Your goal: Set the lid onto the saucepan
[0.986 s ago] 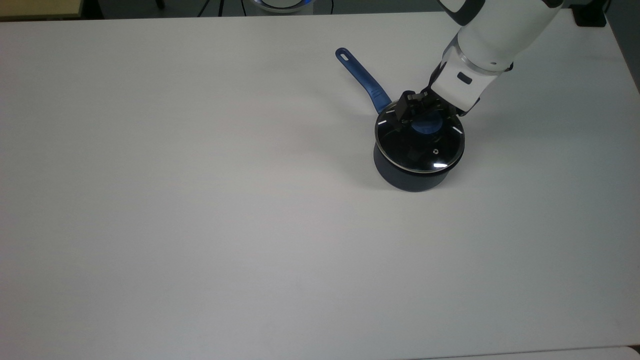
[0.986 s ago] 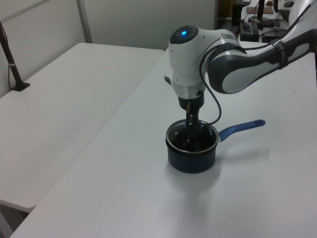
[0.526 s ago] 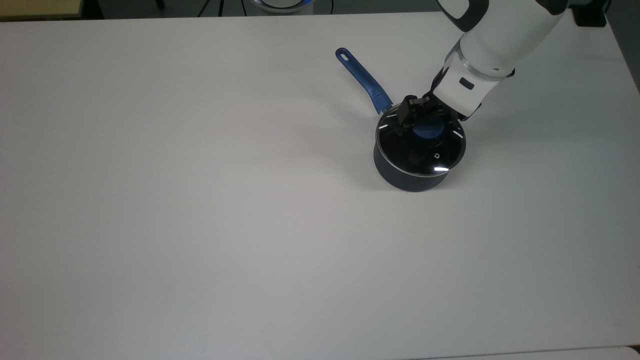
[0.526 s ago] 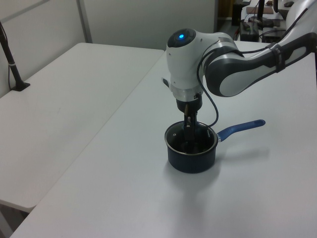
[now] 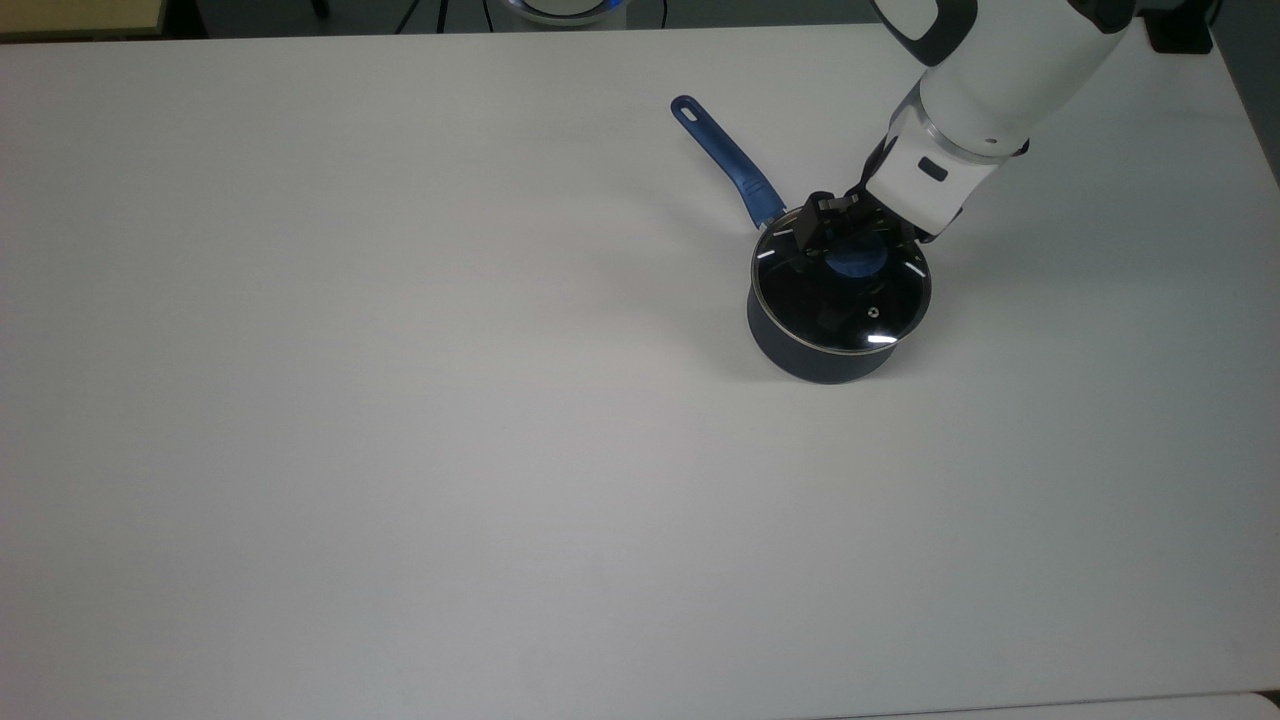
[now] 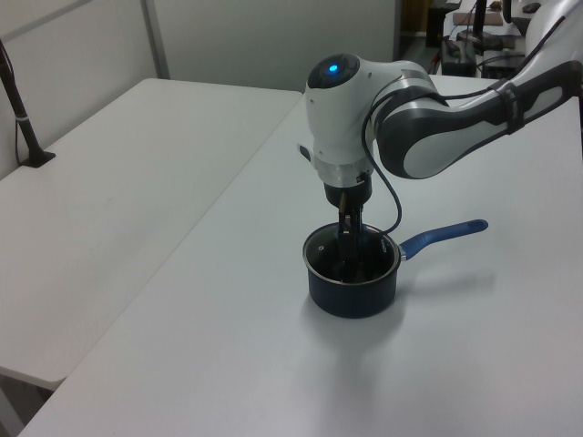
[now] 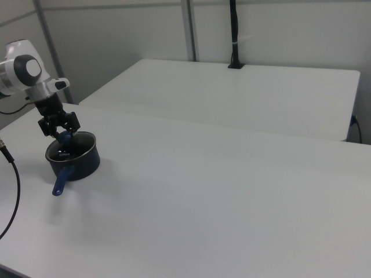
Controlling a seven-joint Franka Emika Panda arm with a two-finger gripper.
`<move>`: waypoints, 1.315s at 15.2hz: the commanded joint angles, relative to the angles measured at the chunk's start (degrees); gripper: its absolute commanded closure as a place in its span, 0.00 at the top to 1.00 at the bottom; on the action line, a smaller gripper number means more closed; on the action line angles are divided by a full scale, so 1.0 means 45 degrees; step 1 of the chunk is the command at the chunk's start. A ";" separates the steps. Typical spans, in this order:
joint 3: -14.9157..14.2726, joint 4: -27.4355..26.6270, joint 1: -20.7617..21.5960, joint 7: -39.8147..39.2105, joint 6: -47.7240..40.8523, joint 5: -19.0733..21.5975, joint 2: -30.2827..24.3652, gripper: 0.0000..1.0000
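A: Top view: plain white table (image 5: 400,400). Dark saucepan (image 5: 815,360) toward the top view's right, blue handle (image 5: 725,160) angled up to the top view's left. Glass lid (image 5: 840,290) seated on the rim, blue knob (image 5: 853,258) at centre.

B: And the gripper (image 5: 850,235)?

A: Over the knob, fingers spread to either side. Gripping or just clear of it, impossible to tell.

B: Left view?

A: Second white table (image 6: 109,209) alongside. White arm (image 6: 401,127) bent down over the pan (image 6: 352,278), black fingers (image 6: 348,238) reaching onto the lid.

B: Right view?

A: Grey partition walls (image 7: 261,35) behind. Pan (image 7: 74,157) at the right view's far left, handle pointing toward the camera, gripper (image 7: 59,130) directly above it.
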 commanded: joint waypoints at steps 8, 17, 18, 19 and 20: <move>-0.0026 0.0074 0.0087 0.0159 -0.0315 0.0068 -0.0200 1.00; 0.0423 -0.0258 -0.0653 0.0199 -0.1933 0.0576 -0.2250 1.00; 0.0617 -0.0277 -0.1081 0.0140 -0.2207 0.0596 -0.2523 1.00; 0.1044 -0.0297 -0.1627 0.0081 -0.2384 0.0615 -0.2797 1.00; 0.1222 -0.0433 -0.2077 -0.0074 -0.2521 0.0596 -0.3070 1.00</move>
